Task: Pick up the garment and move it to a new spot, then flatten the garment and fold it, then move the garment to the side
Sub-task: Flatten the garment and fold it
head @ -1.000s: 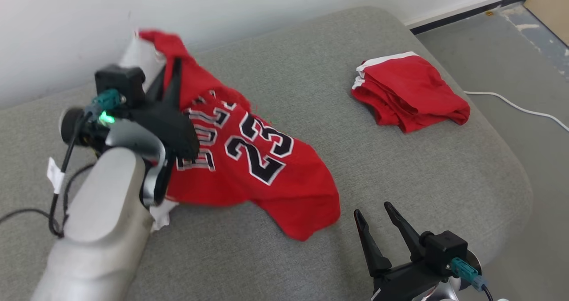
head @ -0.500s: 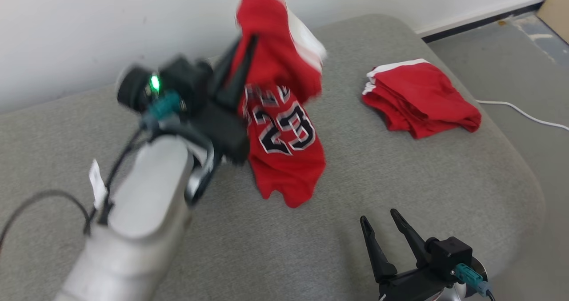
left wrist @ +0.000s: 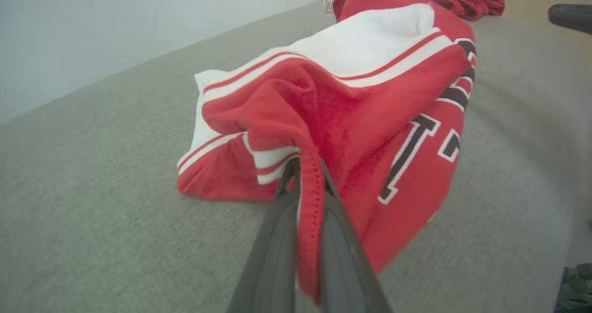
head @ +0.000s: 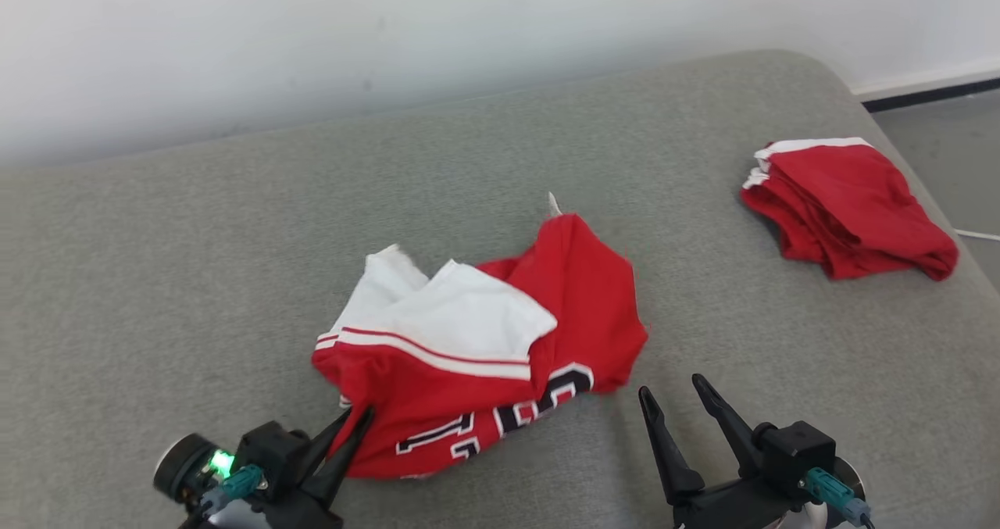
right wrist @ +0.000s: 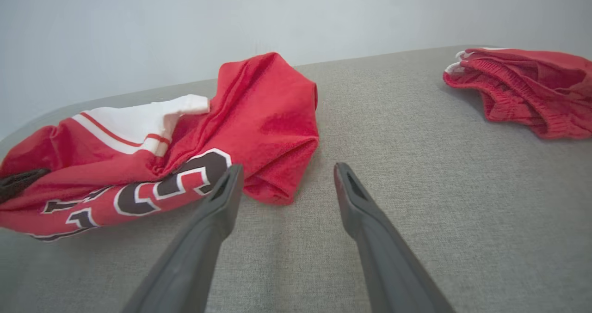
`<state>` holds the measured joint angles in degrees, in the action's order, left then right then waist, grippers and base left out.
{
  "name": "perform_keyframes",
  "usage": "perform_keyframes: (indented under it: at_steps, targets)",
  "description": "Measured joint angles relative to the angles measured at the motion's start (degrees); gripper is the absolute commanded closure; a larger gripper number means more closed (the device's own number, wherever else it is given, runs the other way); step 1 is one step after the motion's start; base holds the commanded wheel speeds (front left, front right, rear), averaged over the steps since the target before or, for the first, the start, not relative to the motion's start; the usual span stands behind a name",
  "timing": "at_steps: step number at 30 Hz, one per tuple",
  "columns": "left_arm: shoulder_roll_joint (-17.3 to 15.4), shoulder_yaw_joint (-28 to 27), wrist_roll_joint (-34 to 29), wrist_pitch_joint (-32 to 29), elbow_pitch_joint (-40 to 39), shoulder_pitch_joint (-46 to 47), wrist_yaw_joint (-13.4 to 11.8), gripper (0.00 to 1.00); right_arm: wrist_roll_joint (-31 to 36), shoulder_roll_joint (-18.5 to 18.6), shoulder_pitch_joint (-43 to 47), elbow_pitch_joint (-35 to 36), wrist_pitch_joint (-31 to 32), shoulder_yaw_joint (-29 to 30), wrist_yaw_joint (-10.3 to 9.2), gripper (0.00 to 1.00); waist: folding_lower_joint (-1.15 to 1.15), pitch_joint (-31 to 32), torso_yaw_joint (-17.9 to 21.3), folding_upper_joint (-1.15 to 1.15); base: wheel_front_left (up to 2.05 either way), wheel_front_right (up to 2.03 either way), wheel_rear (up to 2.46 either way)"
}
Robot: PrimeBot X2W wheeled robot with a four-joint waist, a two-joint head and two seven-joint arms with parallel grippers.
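Red jersey (head: 476,357), swinging aloft a moment ago, now lies crumpled on the grey cushion (head: 234,263). Left gripper (head: 359,418) stays clamped on its hem; right gripper (head: 670,386) waits just beside, jaws apart. Relocation judged done; flattening outstanding.

Head view: high up, looking forward and down over the grey cushion (head: 195,279) to the white wall (head: 312,44). Far enough back to take in the red jersey (head: 582,302), the folded red shorts (head: 851,201), and the left gripper (head: 358,413) and right gripper (head: 669,384) at the bottom edge. Left wrist view: low, right up against the jersey, facing along its jaws toward the shorts. Right wrist view: low over the cushion, near, facing the wall. Shared by all three: jersey, shorts, cushion, wall.
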<state>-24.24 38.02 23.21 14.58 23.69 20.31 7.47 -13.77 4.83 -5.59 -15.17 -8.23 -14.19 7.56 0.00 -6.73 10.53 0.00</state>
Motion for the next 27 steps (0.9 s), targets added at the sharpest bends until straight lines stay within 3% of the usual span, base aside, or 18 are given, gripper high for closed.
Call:
perform_keyframes:
  at_steps: [6, 9, 10, 15, 16, 17, 27]
  targets:
    - [-1.2, -3.2, 1.8, -0.7, -0.7, -3.3, -5.3, 1.0, 0.0, -0.2, 0.0, 0.1, 0.2, -0.2, 0.0, 0.0, 0.0, 0.5, -2.5, 0.0, 0.0, 0.0, 0.0]
    - [-1.5, -5.7, 2.4, -0.7, -0.6, -4.6, -9.8, 1.0, 0.0, -0.3, 0.0, 0.1, 0.2, -0.3, 0.0, 0.0, 0.0, 0.8, -2.8, 0.0, 0.0, 0.0, 0.0]
    - [-1.5, -5.7, 2.4, -0.7, -0.6, -4.6, -9.8, 1.0, 0.0, -0.3, 0.0, 0.1, 0.2, -0.3, 0.0, 0.0, 0.0, 0.8, -2.8, 0.0, 0.0, 0.0, 0.0]
    - [-0.9, -9.2, 3.9, -1.1, -2.2, -7.3, -16.9, 1.0, 0.0, -0.3, 0.2, 0.0, 0.1, 0.2, 0.0, 0.0, 0.0, 1.5, -2.6, 0.0, 0.0, 0.0, 0.0]
    - [-0.7, -9.3, 4.2, -1.6, -2.5, -8.0, -17.6, 0.53, 0.0, -0.3, 0.3, -0.1, 0.2, 0.2, 0.0, 0.0, 0.0, 1.6, -2.6, 0.0, 0.0, 0.0, 0.0]
    - [-0.6, -9.4, 4.3, -1.5, -3.0, -8.7, -18.0, 0.0, 0.0, -0.3, 0.4, -0.1, 0.2, 0.3, 0.0, 0.0, 0.0, 1.7, -2.6, -0.01, 0.0, 0.0, 0.0]
    - [-0.9, -14.3, 9.3, -3.3, -10.6, -13.1, -22.1, 0.0, 0.0, -0.5, 1.0, -0.1, 0.1, 1.0, 0.0, 0.0, 0.0, 2.7, -3.0, 0.0, 0.0, 0.0, 0.0]
